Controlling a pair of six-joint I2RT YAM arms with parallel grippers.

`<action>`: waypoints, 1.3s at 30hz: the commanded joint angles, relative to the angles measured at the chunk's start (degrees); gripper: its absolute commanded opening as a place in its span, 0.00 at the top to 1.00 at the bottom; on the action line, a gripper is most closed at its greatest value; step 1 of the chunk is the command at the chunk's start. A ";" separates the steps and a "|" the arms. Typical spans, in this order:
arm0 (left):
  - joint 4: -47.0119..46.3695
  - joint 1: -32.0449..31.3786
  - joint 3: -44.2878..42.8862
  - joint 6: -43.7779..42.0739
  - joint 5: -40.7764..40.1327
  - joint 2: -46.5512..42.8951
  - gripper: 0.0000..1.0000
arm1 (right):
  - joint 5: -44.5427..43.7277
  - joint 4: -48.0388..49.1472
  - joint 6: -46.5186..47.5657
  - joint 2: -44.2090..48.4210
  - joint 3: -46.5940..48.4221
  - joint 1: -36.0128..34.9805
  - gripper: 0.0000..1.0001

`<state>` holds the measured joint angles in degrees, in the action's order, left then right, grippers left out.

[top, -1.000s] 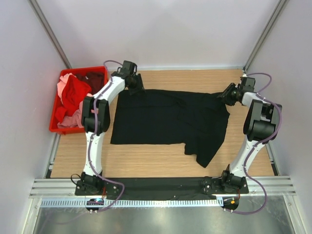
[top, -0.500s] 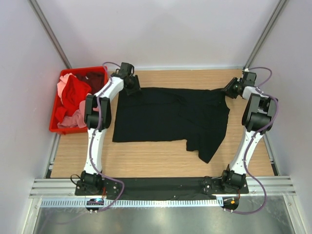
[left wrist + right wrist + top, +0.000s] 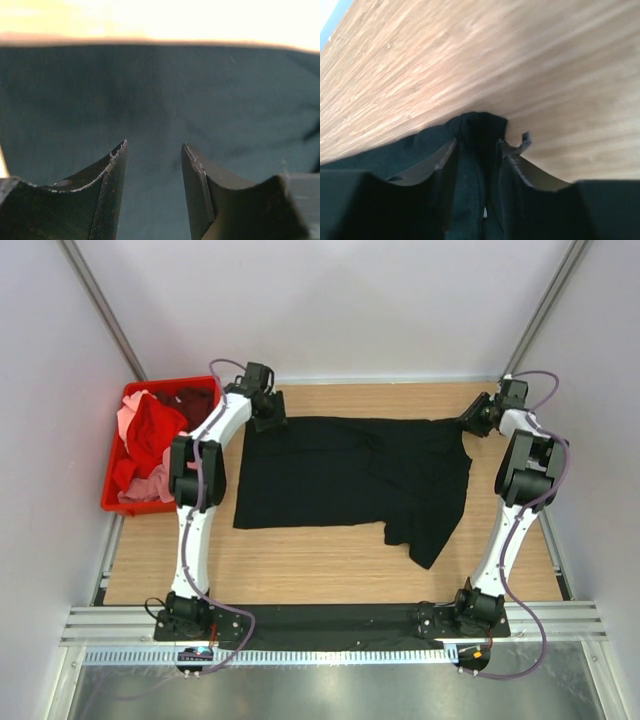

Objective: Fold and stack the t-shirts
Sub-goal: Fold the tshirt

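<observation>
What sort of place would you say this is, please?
Probably a robotics lab test cell: white robot arms mounted on a metal frame at the near edge of a wooden tabletop, plain white walls with metal posts, a black cloth t-shirt, and a red plastic crate.

A robot lab cell (white walls, aluminium frame).

crate: red plastic, far-left on table | table: light wood grain | rail: metal, near edge
</observation>
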<state>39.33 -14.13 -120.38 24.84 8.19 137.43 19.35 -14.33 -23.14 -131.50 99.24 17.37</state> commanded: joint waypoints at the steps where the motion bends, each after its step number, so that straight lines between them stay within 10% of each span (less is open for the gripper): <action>1: 2.68 -1.77 2.42 -2.51 -0.71 -11.37 0.51 | -1.85 -3.24 -1.21 6.68 1.84 0.30 0.55; 10: 2.86 -8.19 27.34 0.47 -2.74 -36.24 0.52 | -18.10 -29.58 0.81 28.45 -10.54 -8.65 0.50; 18: -3.29 -11.71 49.96 5.81 1.74 -54.53 0.50 | -28.49 -32.87 -0.24 52.81 -37.67 -26.75 0.54; 28: -8.30 -9.34 67.02 19.63 -1.34 -66.58 0.42 | -32.70 -35.50 -24.92 78.21 -60.38 -37.23 0.56; 39: -6.99 -6.53 67.73 17.53 -0.54 -70.45 0.40 | -38.06 -42.71 -46.29 73.59 -61.54 -37.32 0.57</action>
<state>34.28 -21.85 -52.25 42.83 6.96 68.45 -13.63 -53.36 -61.49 -55.70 36.53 -19.73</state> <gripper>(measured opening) 0.597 0.438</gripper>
